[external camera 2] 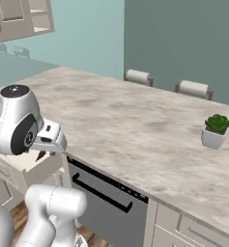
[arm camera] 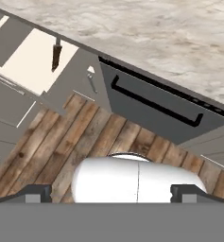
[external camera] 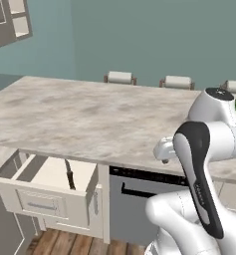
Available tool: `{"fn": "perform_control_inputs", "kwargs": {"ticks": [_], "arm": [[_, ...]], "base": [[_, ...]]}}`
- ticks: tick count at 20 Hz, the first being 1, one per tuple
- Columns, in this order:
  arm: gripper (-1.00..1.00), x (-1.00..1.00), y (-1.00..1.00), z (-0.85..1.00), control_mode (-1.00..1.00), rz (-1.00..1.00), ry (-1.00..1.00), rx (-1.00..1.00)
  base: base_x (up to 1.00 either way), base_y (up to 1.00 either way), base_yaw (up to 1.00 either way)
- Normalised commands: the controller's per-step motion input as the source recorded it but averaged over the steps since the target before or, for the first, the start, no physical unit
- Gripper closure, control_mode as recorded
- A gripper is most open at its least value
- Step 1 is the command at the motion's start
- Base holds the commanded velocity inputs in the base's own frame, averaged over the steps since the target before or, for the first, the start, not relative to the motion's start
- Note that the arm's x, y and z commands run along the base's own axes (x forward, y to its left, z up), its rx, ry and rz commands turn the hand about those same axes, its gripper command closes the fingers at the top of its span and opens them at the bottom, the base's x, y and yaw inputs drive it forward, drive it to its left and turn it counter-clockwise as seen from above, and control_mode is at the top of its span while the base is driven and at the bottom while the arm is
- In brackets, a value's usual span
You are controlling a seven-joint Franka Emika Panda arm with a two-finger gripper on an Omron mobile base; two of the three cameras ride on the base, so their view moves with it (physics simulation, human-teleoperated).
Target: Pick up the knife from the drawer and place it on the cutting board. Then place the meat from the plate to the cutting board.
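The gripper (arm camera: 111, 193) hangs with its two dark fingertips (arm camera: 35, 193) set wide apart, nothing between them, looking down on the wooden plank floor (arm camera: 85, 137) in front of the cabinets. Just past it sits the dark dishwasher front (arm camera: 151, 111) with its black bar handle, tucked under the edge of the marble countertop (external camera: 89, 117). Off to the dishwasher's side, the drawer (external camera: 50, 191) stands pulled out, cream floor showing, and there is the knife (external camera: 69, 175), lying inside near the drawer's right wall, partly under the countertop's front edge. Far along the countertop, toward its right end, a small potted plant (external camera 2: 215, 130) stands upright.
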Motion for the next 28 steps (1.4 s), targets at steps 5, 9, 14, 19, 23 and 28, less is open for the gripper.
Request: {"fn": "perform_control_inputs", "kwargs": {"ticks": [5,9,14,19,23,28], "arm": [[-1.0,0.0,0.0,0.0,1.0,0.0,0.0,0.0],[-1.0,0.0,0.0,0.0,1.0,0.0,0.0,0.0],[-1.0,0.0,0.0,0.0,1.0,0.0,0.0,0.0],[-1.0,0.0,0.0,0.0,1.0,0.0,0.0,0.0],[-1.0,0.0,0.0,0.0,1.0,0.0,0.0,0.0],[-1.0,0.0,0.0,0.0,1.0,0.0,0.0,0.0]], "base": [[0.26,0.44,0.05],[0.28,0.69,0.24],[0.01,0.3,0.28],[0.01,-0.2,0.27],[0.0,-0.34,0.2],[0.11,-0.09,0.24]]}}
